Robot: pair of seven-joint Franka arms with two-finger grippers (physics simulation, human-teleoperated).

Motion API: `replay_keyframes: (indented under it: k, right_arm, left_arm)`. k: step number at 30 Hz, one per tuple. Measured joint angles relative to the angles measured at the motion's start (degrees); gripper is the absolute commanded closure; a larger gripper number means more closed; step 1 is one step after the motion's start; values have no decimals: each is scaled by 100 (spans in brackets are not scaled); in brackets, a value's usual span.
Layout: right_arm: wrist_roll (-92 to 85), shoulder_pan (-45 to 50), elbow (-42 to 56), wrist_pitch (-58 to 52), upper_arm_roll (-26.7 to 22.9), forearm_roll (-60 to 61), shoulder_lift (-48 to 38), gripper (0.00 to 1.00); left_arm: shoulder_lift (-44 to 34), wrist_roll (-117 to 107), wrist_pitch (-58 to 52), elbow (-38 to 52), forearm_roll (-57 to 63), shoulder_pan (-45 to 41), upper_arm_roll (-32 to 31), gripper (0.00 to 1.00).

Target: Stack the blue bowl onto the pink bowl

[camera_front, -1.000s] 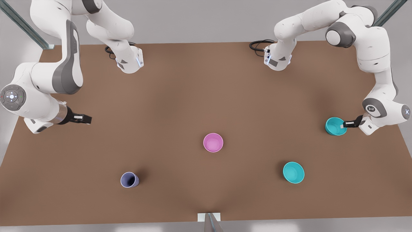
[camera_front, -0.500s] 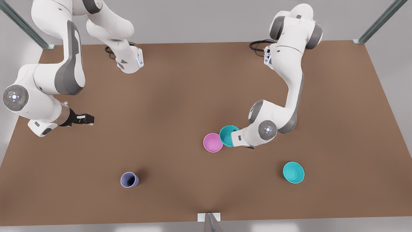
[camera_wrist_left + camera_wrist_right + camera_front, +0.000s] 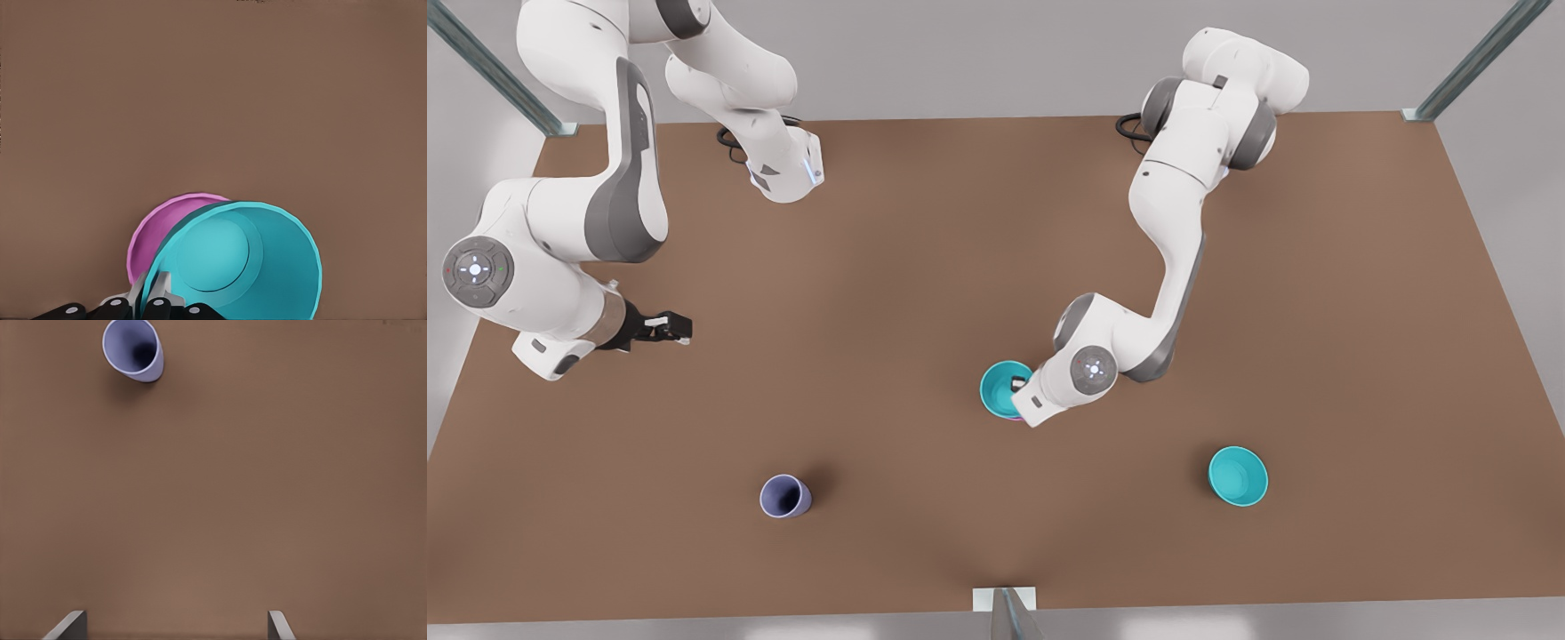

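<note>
While the left gripper grips the blue bowl, it hangs almost over the pink bowl.
It sits a little off-centre; the right gripper waits open, far away.

The blue bowl, plain teal and round, hangs open side up almost over the pink bowl, near the table's middle. In the left wrist view it is tilted, its rim pinched. The pink bowl shows as a magenta crescent beside it, upright on the table.
</note>
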Motion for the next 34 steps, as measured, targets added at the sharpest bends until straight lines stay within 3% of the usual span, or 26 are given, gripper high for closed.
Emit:
replay_keyframes:
  k: [19, 20, 21, 24, 27, 30, 34]
  right_arm:
    - [-134, 70, 5, 9, 0, -9, 36, 0]
    - [-137, 72, 5, 9, 0, -9, 36, 0]
    - [-140, 79, 4, 9, 0, -9, 36, 0]
    - [-147, 89, 8, 9, 0, -9, 36, 0]
    - [-152, 88, 5, 10, 0, -9, 36, 0]
    - [-157, 88, 1, 10, 0, -9, 36, 0]
    - [-162, 92, 0, 10, 0, -9, 36, 0]
  left_arm:
    - [-19, -1585, -193, -210, 29, 48, -2, 79]
    - [-26, -1628, -201, -216, 22, 57, -2, 31]
    - [-30, -1661, -207, -219, 6, 74, -2, 0]
    - [-429, -1692, -509, -211, -109, 199, 28, 0]
    - [-2078, -1691, -1561, -94, 245, 963, 49, 0]
    - [-2786, -1318, -2511, -51, 1080, 1434, 80, 0]
    - [-3748, -862, -2988, -1143, 1575, 1683, 165, 0]
